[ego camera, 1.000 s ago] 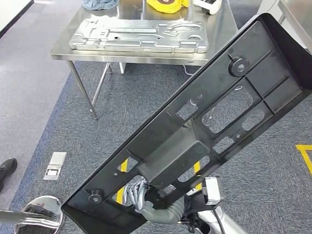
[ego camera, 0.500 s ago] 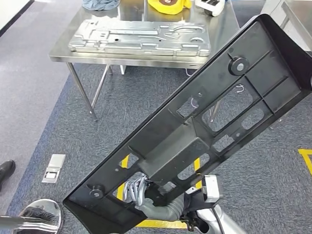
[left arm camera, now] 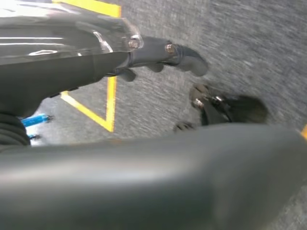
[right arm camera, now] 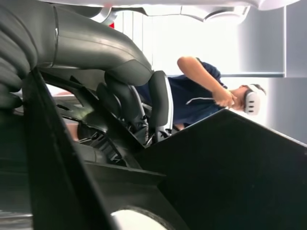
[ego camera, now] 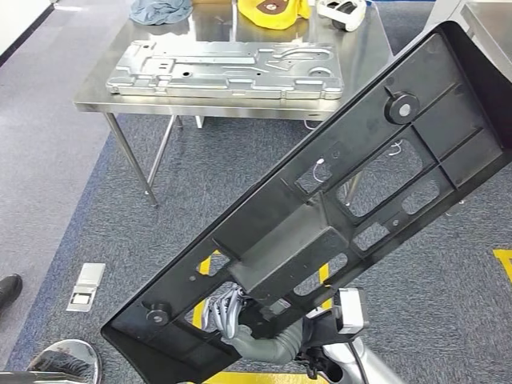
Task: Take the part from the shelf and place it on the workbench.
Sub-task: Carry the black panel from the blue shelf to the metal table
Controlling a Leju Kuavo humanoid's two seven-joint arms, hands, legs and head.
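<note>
Black part (ego camera: 338,216), long ribbed panel w/ cutouts, is up in the air, tilted diag. over the carpet, short of the workbench (ego camera: 362,60). Right hand (ego camera: 226,314) grips its lower edge, fingers (right arm camera: 159,103) curled thru a cutout. Left hand (left arm camera: 170,52) hangs over the floor, fingers apart, holding nothing. Silver metal plate (ego camera: 223,70) lies on the bench. Person w/ headset (right arm camera: 203,93) stands nearby.

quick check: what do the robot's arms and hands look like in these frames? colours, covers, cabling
Head view: the right hand has silvery metallic fingers on a grey ribbed cover, with a black wrist block carrying a small silver-and-white box, then a silver arm. Right wrist view: thick grey thumb, darker fingers. Left wrist view: the left hand is dark with small metal screws; blurred. A thin dark cable is visible, running from the right wrist box along the silver arm.
</note>
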